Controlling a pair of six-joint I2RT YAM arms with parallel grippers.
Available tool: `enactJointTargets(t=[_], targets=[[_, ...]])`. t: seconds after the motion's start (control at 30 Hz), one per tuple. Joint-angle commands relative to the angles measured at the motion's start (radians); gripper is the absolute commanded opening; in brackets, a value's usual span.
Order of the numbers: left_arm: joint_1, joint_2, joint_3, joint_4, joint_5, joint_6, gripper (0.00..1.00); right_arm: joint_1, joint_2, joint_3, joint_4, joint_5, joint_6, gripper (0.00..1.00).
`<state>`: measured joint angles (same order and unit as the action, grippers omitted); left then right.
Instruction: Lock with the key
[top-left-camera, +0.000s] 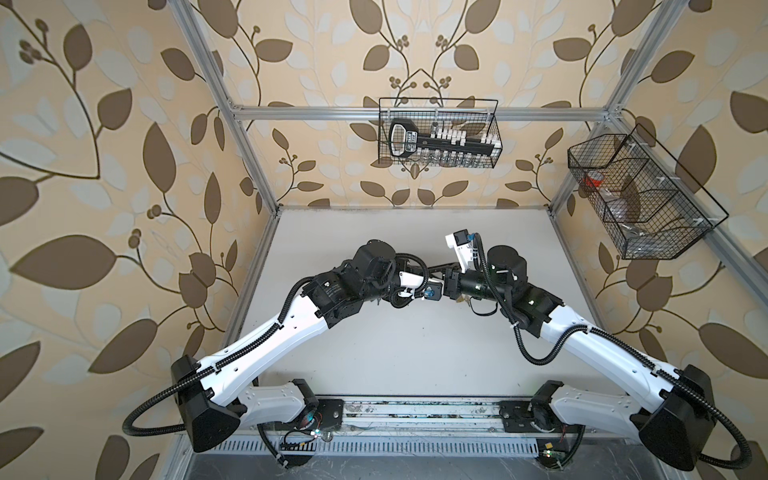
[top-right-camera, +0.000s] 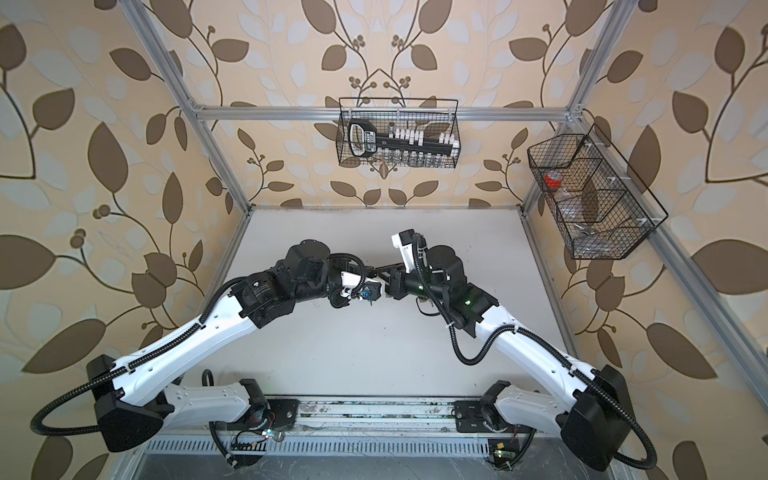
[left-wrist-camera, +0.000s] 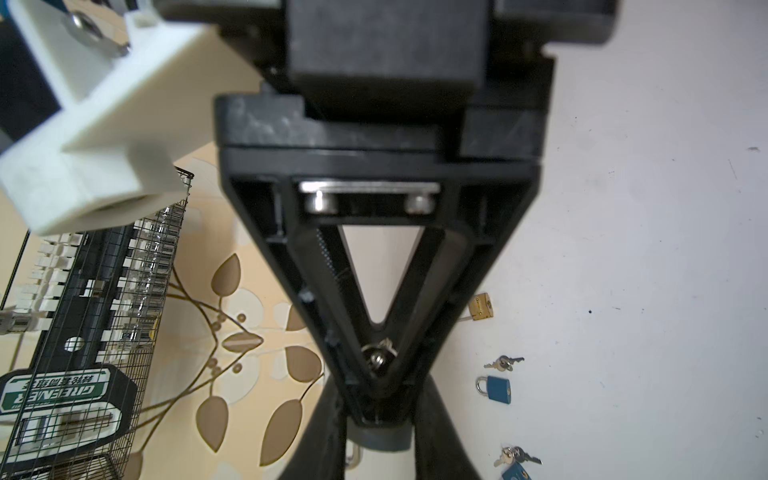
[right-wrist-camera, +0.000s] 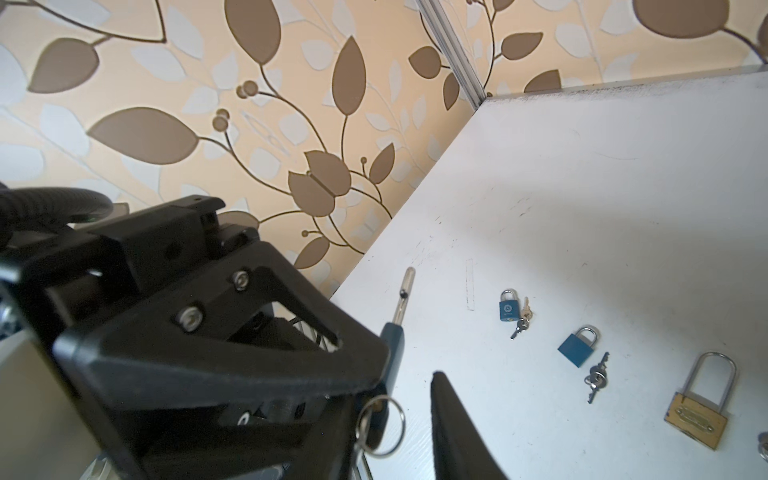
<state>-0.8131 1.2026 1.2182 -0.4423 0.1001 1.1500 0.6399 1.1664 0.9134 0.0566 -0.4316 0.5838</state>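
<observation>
Close in, my left gripper (left-wrist-camera: 376, 374) is pinched nearly shut on the grey-blue padlock body. Beyond, my right gripper (left-wrist-camera: 379, 419) has a finger each side of the key, ring dangling; can't tell if it grips. Farther off, spare padlocks (right-wrist-camera: 577, 347) lie on the table (right-wrist-camera: 582, 187).

Green label (left-wrist-camera: 54, 392) on the socket rack (left-wrist-camera: 124, 395) reads GREENER; upside down.

A black wire basket (top-left-camera: 385, 124) on the back rail (top-left-camera: 311, 112) holds a black-and-white socket set (top-left-camera: 444, 143); a second wire basket (top-left-camera: 598, 151) holds a red tape roll (top-left-camera: 593, 179).
</observation>
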Motion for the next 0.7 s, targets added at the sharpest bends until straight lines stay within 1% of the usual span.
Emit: enactJointTargets(t=[0.0,0.2,0.33,0.4,0.53,0.57,0.6,0.63,0.67], targets=[[-0.02,-0.009,0.03,0.056,0.044,0.097,0.0,0.003,0.018,0.038,0.01,-0.004,0.004,0.26],[-0.021,-0.014,0.02,0.086,0.031,0.093,0.0,0.007,0.026,0.035,0.012,-0.009,0.013,0.17],[-0.021,-0.011,0.021,0.094,0.035,0.082,0.0,0.008,0.02,0.03,0.016,0.001,0.02,0.06],[-0.021,-0.01,0.02,0.115,0.017,0.058,0.0,0.008,0.012,0.026,0.02,0.012,0.024,0.0],[-0.021,-0.011,0.009,0.156,-0.005,0.013,0.0,0.009,-0.007,0.02,0.02,0.037,0.016,0.0],[-0.021,-0.011,0.006,0.168,-0.011,-0.002,0.08,0.008,-0.013,0.019,0.02,0.047,0.013,0.0],[-0.021,-0.011,0.002,0.184,-0.013,-0.029,0.32,0.008,-0.022,0.016,0.022,0.061,0.01,0.0],[-0.021,-0.013,-0.006,0.211,-0.025,-0.061,0.52,0.007,-0.034,0.011,0.025,0.079,0.006,0.0],[-0.021,-0.015,-0.014,0.237,-0.039,-0.091,0.71,0.007,-0.045,0.007,0.024,0.097,-0.004,0.0]])
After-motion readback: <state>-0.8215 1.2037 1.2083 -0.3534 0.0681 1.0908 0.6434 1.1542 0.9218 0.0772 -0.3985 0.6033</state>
